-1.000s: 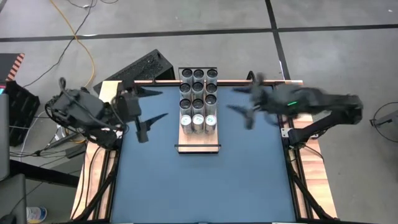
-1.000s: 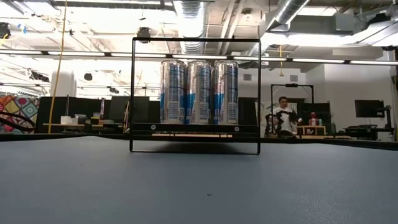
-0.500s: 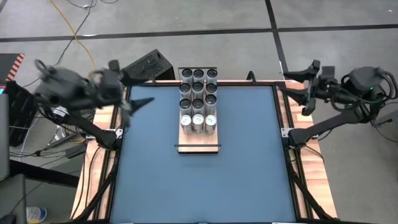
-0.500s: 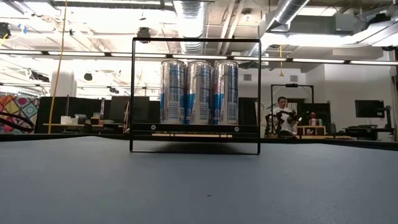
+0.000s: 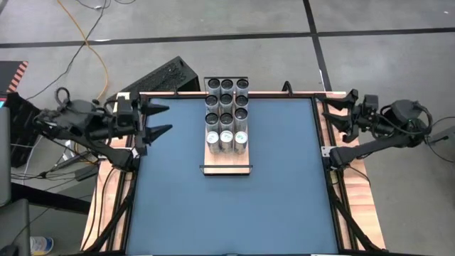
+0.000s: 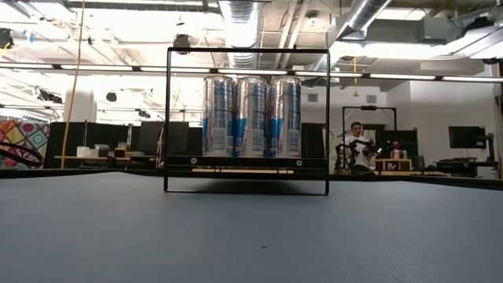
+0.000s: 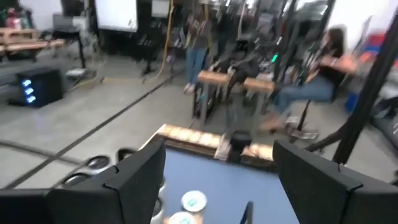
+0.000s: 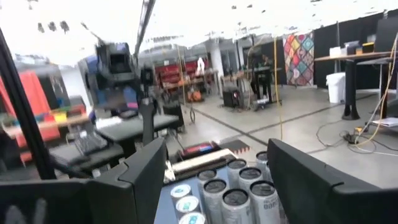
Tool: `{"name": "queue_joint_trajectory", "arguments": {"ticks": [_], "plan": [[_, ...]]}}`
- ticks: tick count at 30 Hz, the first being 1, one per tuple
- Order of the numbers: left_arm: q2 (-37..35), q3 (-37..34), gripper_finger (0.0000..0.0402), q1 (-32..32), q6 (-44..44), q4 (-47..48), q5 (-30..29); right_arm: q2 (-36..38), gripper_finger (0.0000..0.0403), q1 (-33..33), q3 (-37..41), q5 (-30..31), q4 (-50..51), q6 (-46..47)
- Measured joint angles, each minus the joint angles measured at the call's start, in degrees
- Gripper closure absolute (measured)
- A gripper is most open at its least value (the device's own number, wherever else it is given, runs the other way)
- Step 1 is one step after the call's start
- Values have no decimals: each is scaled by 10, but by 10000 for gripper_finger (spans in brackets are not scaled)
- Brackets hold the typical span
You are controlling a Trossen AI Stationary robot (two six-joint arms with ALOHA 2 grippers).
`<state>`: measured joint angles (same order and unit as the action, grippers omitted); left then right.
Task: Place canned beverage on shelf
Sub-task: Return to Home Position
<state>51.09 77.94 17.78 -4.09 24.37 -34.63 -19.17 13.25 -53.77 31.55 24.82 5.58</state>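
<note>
Several silver canned beverages [image 5: 226, 114] stand upright in four rows on the shelf [image 5: 227, 162], a light-wood board with black rails at the table's far middle. The low view shows the cans [image 6: 251, 116] inside the black end frame. My left gripper [image 5: 156, 119] hangs open at the table's left edge, pointing level toward the cans [image 7: 191, 201]. My right gripper [image 5: 335, 112] hangs open at the right edge, facing the cans [image 8: 231, 186]. Neither has anything between its fingers.
The blue table top [image 5: 227, 213] lies bare in front of the shelf. Wooden strips [image 5: 114, 206] edge the table. A black box [image 5: 165, 75] lies beyond the far left corner. A person [image 6: 359, 145] sits in the room behind.
Both arms have drawn back from beside the shelf. My left gripper went toward the table's left edge, my right gripper toward the right edge, the left sinking a little and both rolling at the wrist. Both stayed open. The cans and shelf have not moved.
</note>
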Motion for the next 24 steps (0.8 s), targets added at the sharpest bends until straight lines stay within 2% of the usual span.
{"name": "queue_joint_trajectory", "arguments": {"ticks": [5,10,14,18,24], "plan": [[-114,-169,118,0,-33,-114,13,78,131,0,35,0,-8,0],[-210,-283,118,0,-77,-178,12,146,131,-4,86,7,-10,8],[-262,-344,118,0,-104,-183,25,190,131,-16,142,7,-37,14],[-297,-390,118,0,-131,-193,24,188,131,-29,182,9,-39,26],[-338,-451,118,0,-128,-225,30,189,131,-41,227,13,-49,80]]}}
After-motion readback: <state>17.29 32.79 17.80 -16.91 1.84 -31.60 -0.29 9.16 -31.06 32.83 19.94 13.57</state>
